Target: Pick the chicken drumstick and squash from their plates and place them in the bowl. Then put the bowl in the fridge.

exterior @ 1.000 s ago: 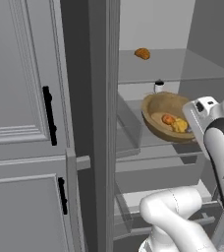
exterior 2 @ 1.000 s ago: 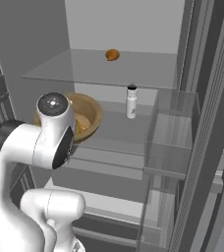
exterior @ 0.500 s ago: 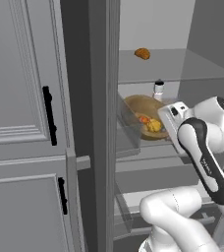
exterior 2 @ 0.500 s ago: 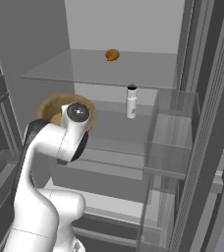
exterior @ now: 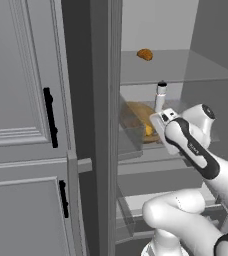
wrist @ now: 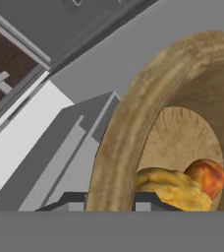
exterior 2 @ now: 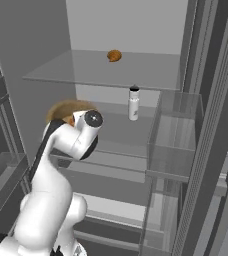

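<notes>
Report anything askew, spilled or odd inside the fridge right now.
Nothing stands out. The bowl sits gripped at its rim between the fingers, with the squash and drumstick inside. The bottle stands upright.

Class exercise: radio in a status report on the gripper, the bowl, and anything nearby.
Gripper shut on bowl rim, fingers either side. Squash and chicken drumstick inside bowl, bowl over middle fridge shelf. White bottle stands beside; keep clear.

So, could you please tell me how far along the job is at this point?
Done: the squash and chicken drumstick lie together in the bowl. In hand: the gripper grips the bowl's rim, holding it over a glass shelf inside the open fridge. Left: set the bowl down and release it.
</notes>
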You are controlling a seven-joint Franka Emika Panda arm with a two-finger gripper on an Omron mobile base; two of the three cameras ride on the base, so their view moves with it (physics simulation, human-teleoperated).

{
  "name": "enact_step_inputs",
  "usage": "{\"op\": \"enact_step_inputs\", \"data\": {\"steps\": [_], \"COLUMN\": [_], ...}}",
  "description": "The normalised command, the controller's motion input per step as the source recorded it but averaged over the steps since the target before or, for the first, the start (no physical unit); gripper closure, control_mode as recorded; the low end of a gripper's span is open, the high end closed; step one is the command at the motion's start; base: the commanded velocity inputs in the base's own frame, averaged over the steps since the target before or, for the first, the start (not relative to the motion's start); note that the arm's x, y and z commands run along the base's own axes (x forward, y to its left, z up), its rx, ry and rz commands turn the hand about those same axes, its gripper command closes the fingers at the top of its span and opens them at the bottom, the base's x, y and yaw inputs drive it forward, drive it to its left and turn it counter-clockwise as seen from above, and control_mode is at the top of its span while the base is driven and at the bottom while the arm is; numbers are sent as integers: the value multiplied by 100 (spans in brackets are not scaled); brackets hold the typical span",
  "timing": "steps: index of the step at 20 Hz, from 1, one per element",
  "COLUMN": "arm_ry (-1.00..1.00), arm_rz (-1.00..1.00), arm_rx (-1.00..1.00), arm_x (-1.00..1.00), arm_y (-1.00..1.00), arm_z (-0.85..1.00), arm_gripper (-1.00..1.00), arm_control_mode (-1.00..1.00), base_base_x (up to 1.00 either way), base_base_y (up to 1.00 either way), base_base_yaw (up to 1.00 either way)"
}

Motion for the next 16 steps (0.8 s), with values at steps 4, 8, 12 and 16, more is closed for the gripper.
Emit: {"op": "enact_step_inputs", "data": {"steps": [4, 8, 12, 16], "arm_ry": [1, 7, 7, -1], "arm_rz": [1, 0, 0, 0], "arm_rx": [0, 0, 0, 0], "arm_x": [64, 48, 37, 44], "arm_y": [10, 0, 0, 0], "arm_z": [-51, -36, -30, -38], "arm_gripper": [100, 100, 100, 100], "arm_control_mode": [-100, -100, -100, -100], "base_base_x": [0, 0, 0, 0], "base_base_y": [0, 0, 0, 0], "base_base_yaw": [0, 0, 0, 0]}}
